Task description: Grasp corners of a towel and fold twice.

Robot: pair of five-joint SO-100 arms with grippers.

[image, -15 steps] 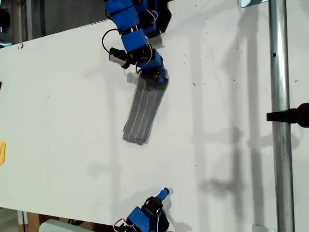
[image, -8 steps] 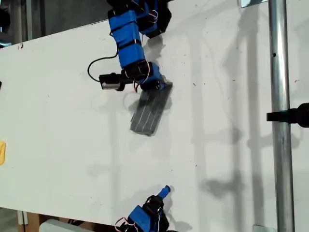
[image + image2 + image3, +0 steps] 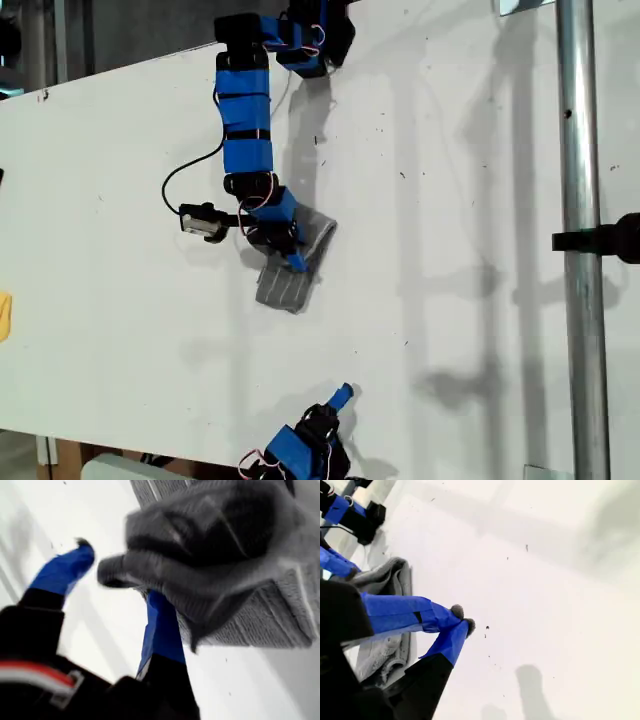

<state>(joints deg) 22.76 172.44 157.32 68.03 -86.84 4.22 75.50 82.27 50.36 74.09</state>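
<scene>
The dark grey white-striped soft towel (image 3: 210,545) blurs in the first wrist view; its corners are indistinguishable, its far end cut off.

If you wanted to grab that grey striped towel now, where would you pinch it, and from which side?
Probably at the bunched, raised end of the towel beside my first gripper, coming down from above. There the folds stand up off the table; the other end lies flat, with no lip to pinch.

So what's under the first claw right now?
The dark grey white-striped soft towel, its lifted fold draped over my first claw and a flat layer on the white table below. The claw hides the corners.
</scene>
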